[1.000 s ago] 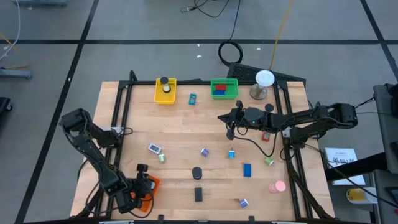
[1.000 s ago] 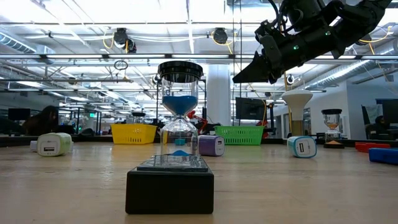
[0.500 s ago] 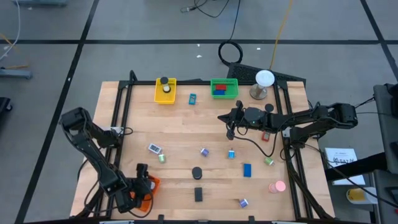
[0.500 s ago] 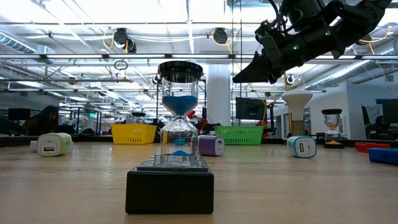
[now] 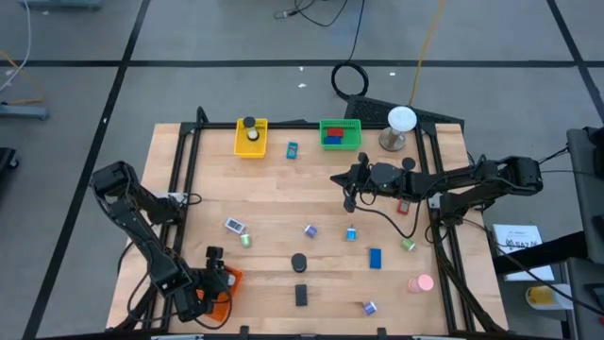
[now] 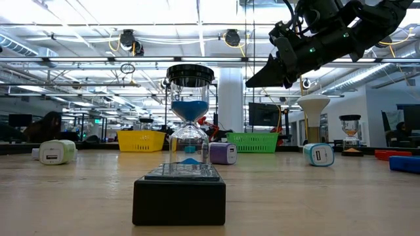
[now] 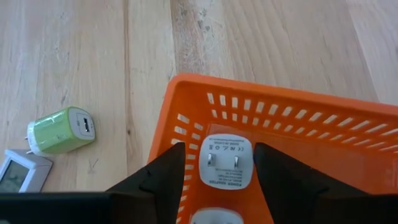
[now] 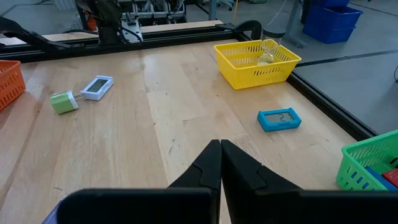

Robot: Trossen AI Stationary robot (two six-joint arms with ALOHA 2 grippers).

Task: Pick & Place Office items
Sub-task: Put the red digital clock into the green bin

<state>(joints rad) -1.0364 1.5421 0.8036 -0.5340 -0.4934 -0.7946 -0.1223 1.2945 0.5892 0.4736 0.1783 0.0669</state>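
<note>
Orange basket (image 7: 323,124) cut by frame edge — second white plug (image 7: 214,217) half hidden.

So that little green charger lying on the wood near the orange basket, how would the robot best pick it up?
The green charger lies on its side, its prong end right up against the small white display beside it. Judging by its rounded, blocky body, coming straight down from above and pinching its two long flat sides looks best, with the tool kept off the plug end.

Grey tiled floor (image 5: 75,38) with dark seams, cables across it, bright ceiling lights (image 6: 98,10), white column (image 6: 231,98)
</note>
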